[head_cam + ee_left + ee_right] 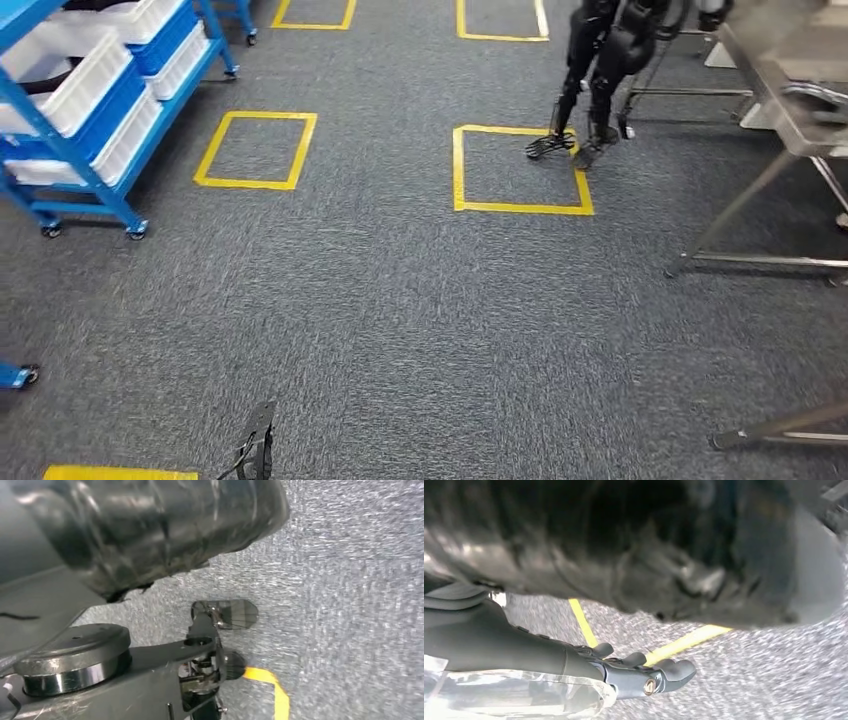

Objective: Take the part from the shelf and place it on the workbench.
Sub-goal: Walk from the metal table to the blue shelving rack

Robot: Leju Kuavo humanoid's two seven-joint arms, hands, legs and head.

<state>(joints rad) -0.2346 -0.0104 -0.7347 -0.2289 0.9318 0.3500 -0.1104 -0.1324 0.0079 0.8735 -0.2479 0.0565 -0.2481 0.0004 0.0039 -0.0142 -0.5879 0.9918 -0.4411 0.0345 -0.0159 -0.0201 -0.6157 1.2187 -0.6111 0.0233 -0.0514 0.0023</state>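
Grey carpet (400,300) bears yellow tape squares (520,168).

The shelf (80,110) ran off the head view's left and top edges, so the contents of its bins (95,70) could be seen only in part. The desk (790,110) was cut by the right edge. Another robot (600,70) lost its upper body to the top edge. The right hand (644,672) showed open and empty.
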